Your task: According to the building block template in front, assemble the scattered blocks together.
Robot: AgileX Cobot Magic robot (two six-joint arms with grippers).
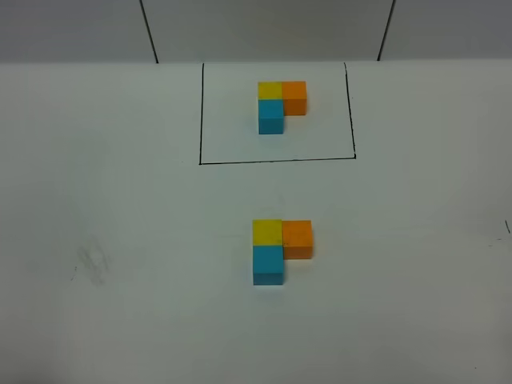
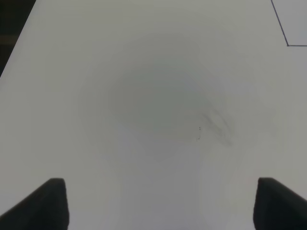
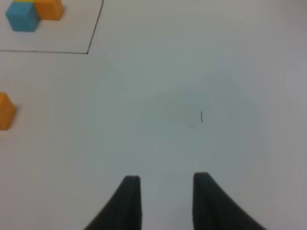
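The building block template (image 1: pixel 280 104) is an L of yellow, orange and blue cubes inside a thin black drawn rectangle (image 1: pixel 276 161) at the far middle of the table. Nearer, the unframed yellow cube (image 1: pixel 266 232), orange cube (image 1: pixel 297 238) and cyan-blue cube (image 1: pixel 268 264) stand touching in the same L shape. Neither gripper shows in the exterior high view. My left gripper (image 2: pixel 160 203) is open wide and empty over bare table. My right gripper (image 3: pixel 167 196) is open with a narrower gap and empty. The right wrist view shows the unframed orange cube (image 3: pixel 5 111) and part of the template (image 3: pixel 21 17) far from the fingers.
The white table (image 1: pixel 416 264) carries a faint scuff mark (image 1: pixel 92 262) at the left, also seen in the left wrist view (image 2: pixel 218 125). A corner of the drawn rectangle (image 2: pixel 288 44) shows there. The table's dark edge (image 2: pixel 9 43) lies to one side.
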